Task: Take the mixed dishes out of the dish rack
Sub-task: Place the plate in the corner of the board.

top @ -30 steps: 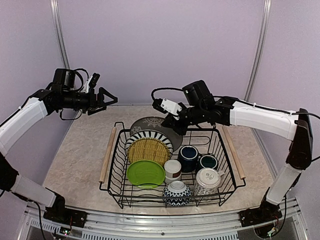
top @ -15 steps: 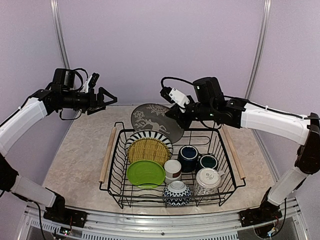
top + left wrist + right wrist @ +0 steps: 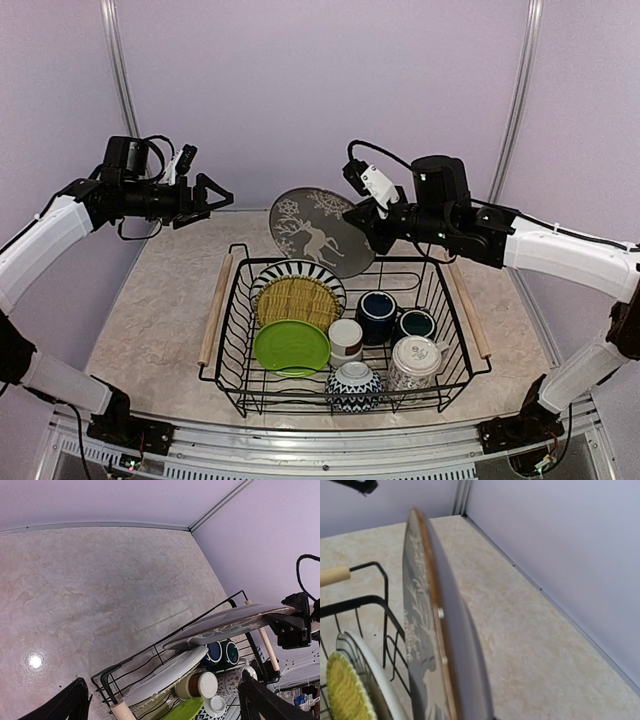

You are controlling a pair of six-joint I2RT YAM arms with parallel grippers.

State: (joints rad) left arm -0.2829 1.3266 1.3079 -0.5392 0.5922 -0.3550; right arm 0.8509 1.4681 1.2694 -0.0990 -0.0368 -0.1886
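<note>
My right gripper (image 3: 378, 222) is shut on the edge of a grey plate with a white deer pattern (image 3: 320, 230) and holds it tilted in the air above the far side of the black wire dish rack (image 3: 462, 335). The plate is seen nearly edge-on in the right wrist view (image 3: 430, 630), where my fingers are hidden. In the rack stand the striped plate (image 3: 300, 270), the woven yellow plate (image 3: 295, 300) and the lime-green plate (image 3: 291, 346), with the dark blue mug (image 3: 377, 312), the teal mug (image 3: 415, 323), two white cups (image 3: 346, 338) and a patterned bowl (image 3: 354, 385). My left gripper (image 3: 215, 195) is open and empty, high above the table left of the rack.
The rack's wooden handles (image 3: 215, 310) run along its left and right sides. Bare marble tabletop (image 3: 150, 310) lies left of the rack and behind it (image 3: 535, 645). Lilac walls close in the back and sides.
My right gripper has lifted the grey deer plate up out of the rack's far end and drawn it toward the right. The left arm has not moved.
</note>
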